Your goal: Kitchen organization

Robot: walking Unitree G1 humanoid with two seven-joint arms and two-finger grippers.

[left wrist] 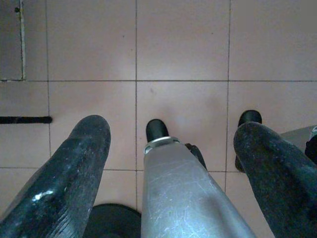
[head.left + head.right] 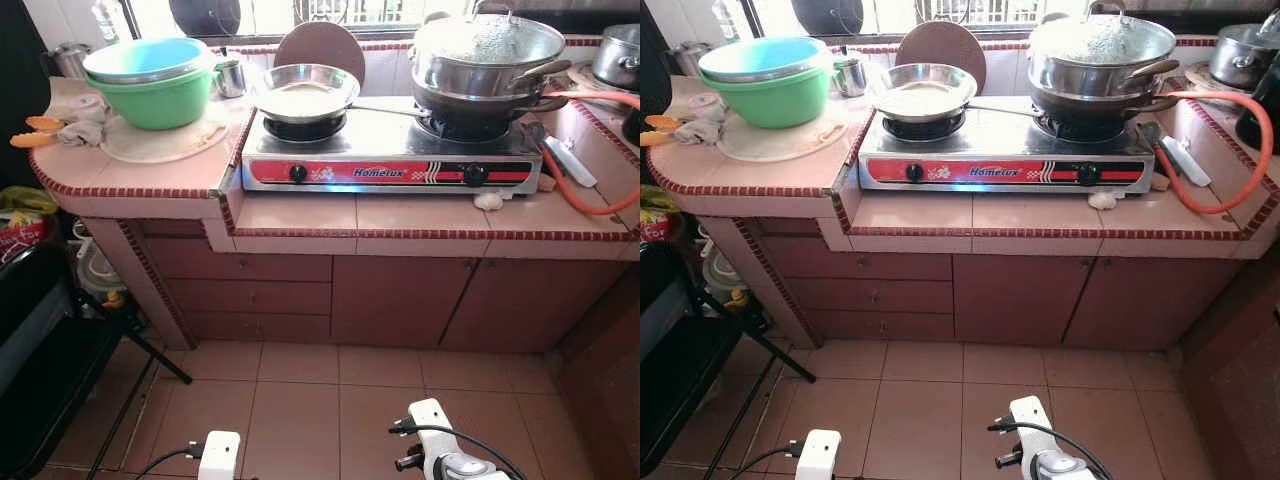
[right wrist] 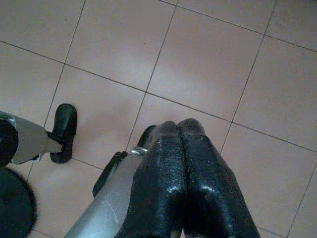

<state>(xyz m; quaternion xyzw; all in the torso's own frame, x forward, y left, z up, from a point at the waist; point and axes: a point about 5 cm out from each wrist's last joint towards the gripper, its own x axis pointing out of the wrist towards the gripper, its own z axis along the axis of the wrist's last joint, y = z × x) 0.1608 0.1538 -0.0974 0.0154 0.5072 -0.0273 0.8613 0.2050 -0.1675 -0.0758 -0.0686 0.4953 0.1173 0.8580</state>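
Observation:
A two-burner gas stove point(image 2: 390, 160) sits on the pink tiled counter point(image 2: 420, 215). On its left burner rests a steel frying pan point(image 2: 305, 92); stacked steel pots point(image 2: 485, 60) stand on the right burner. At the counter's left, a blue bowl point(image 2: 145, 58) is nested in a green bowl point(image 2: 160, 98) on a round white mat point(image 2: 165, 142). Both arms hang low over the floor, well short of the counter. My left gripper point(image 1: 172, 128) is open with nothing between its fingers point(image 1: 84, 148). My right gripper point(image 3: 178, 126) is shut and empty.
An orange gas hose point(image 2: 590, 195) loops over the counter's right end, beside a knife point(image 2: 565, 158). A round board point(image 2: 320, 48) leans behind the pan. Orange-tipped tongs point(image 2: 40, 130) lie at the far left. A black folding chair fills the left floor. Closed cabinet doors point(image 2: 400, 300) face me.

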